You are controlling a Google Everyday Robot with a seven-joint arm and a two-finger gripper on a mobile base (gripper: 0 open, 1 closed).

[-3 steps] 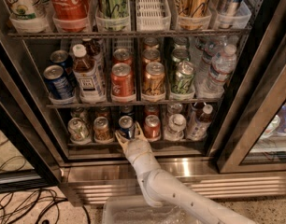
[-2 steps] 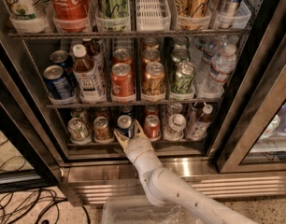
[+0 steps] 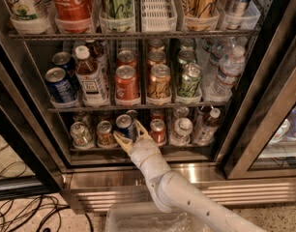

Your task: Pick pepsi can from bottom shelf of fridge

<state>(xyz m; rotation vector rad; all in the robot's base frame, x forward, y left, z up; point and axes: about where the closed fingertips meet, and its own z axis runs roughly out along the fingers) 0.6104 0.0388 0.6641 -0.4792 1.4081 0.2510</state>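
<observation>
The fridge (image 3: 138, 179) stands open in front of me. The pepsi can (image 3: 124, 125), dark blue with a silver top, is held just above the front of the bottom shelf (image 3: 186, 152), left of centre. My gripper (image 3: 131, 135) reaches in from below on the white arm. Its fingers are closed on the can, with the left fingertip (image 3: 120, 140) below the can's front and the right one (image 3: 140, 127) beside the can's right side. The can is tilted and off the shelf, between an orange-gold can (image 3: 105, 132) and a red can (image 3: 157, 130).
A silver can (image 3: 81, 133) and bottles (image 3: 183, 130) also stand on the bottom shelf. The rack above holds blue cans (image 3: 59, 84), a red can (image 3: 126, 84) and more drinks. The open glass door (image 3: 266, 105) is at the left. Cables (image 3: 22, 211) lie on the floor; a clear bin (image 3: 138, 222) is below.
The gripper has edged slightly forward and up with the pepsi can in its grip. The can has moved up and slightly left.
</observation>
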